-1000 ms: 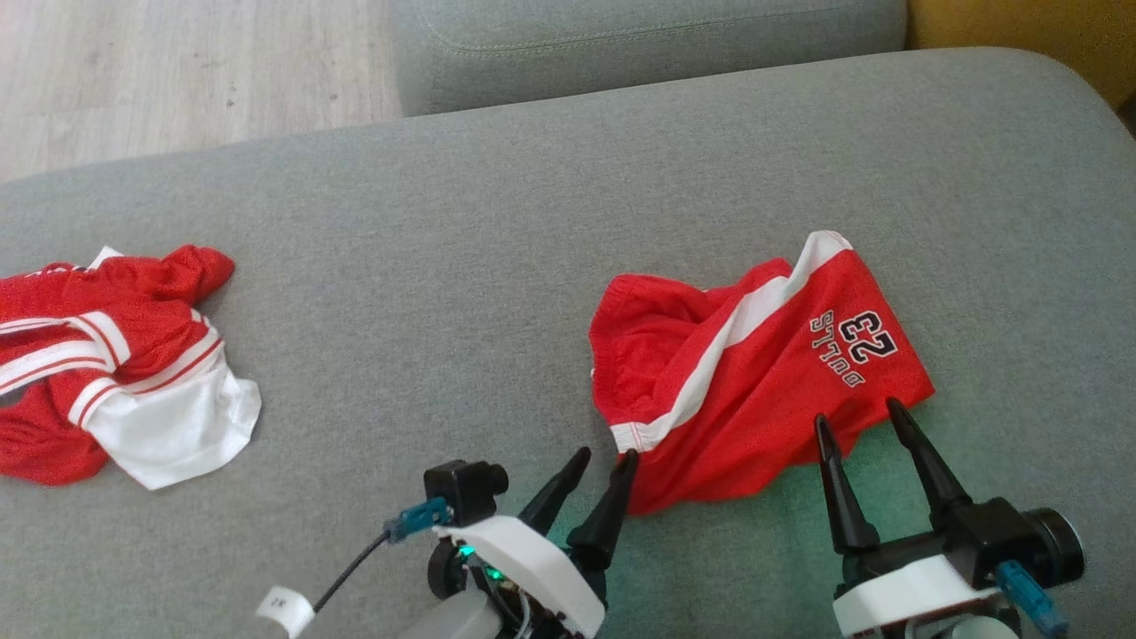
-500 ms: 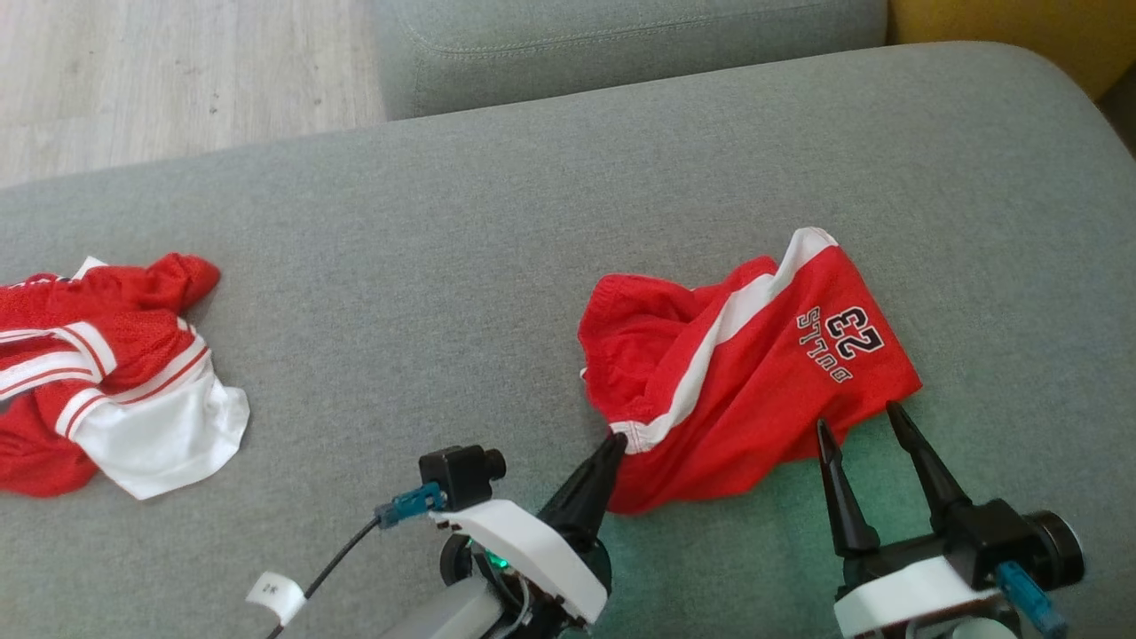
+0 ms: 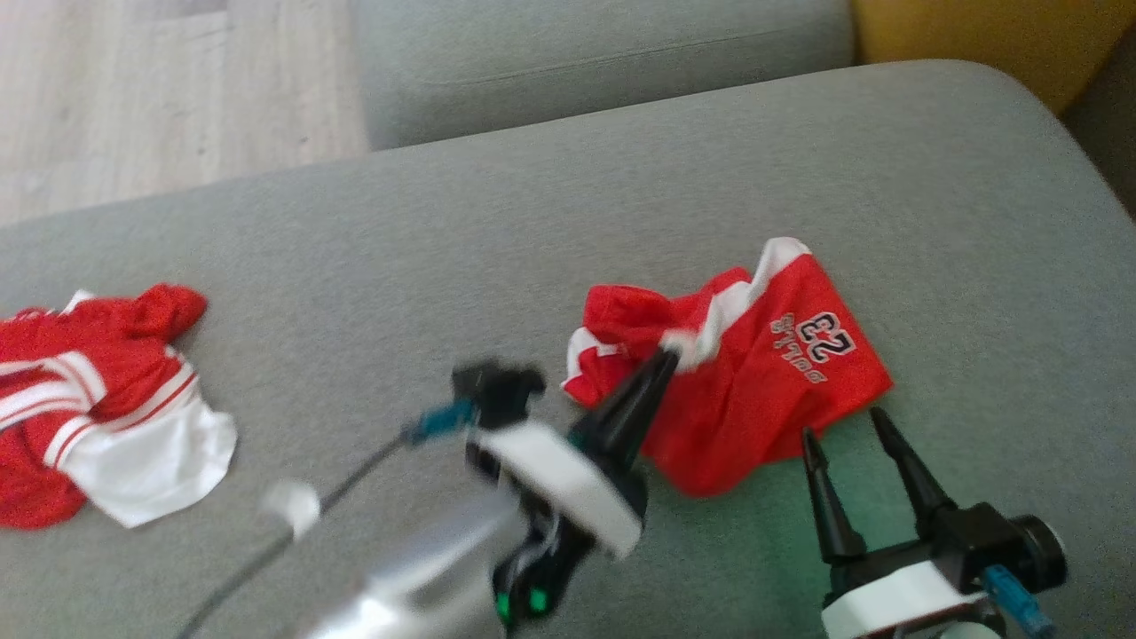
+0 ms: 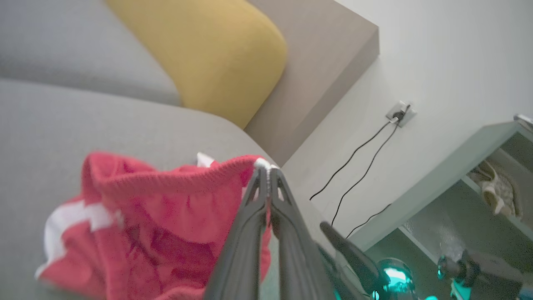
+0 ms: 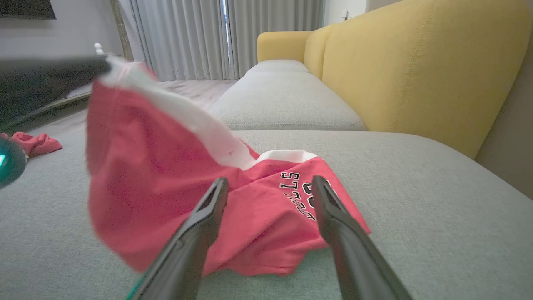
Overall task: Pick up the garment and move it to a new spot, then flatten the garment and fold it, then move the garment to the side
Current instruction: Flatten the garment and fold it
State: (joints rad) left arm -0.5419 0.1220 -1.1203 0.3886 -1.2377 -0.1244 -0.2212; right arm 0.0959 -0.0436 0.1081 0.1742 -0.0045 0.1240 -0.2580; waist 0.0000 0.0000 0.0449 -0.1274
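The garment [image 3: 763,373] is a pair of red shorts with a white side stripe and a black "23" print, lying on the grey sofa seat [image 3: 532,240]. My left gripper [image 3: 670,355] is shut on the white-trimmed corner of the garment and holds that corner raised off the seat. In the left wrist view the closed fingertips [image 4: 266,168] pinch the garment's [image 4: 166,208] edge. My right gripper [image 3: 841,422] stands open just in front of the garment's near hem. The right wrist view has its fingers [image 5: 208,208] spread before the garment [image 5: 175,175], whose left corner hangs lifted.
A second red and white garment [image 3: 98,408] lies crumpled at the far left of the seat. A yellow sofa back [image 5: 416,62] runs along the right. Wooden floor [image 3: 160,89] and another grey cushion [image 3: 603,53] lie beyond the seat's far edge.
My left gripper closed on the garment's white-trimmed corner and lifted it up and away from me, bunching the shorts. The right gripper stayed open in place. The head camera shifted slightly.
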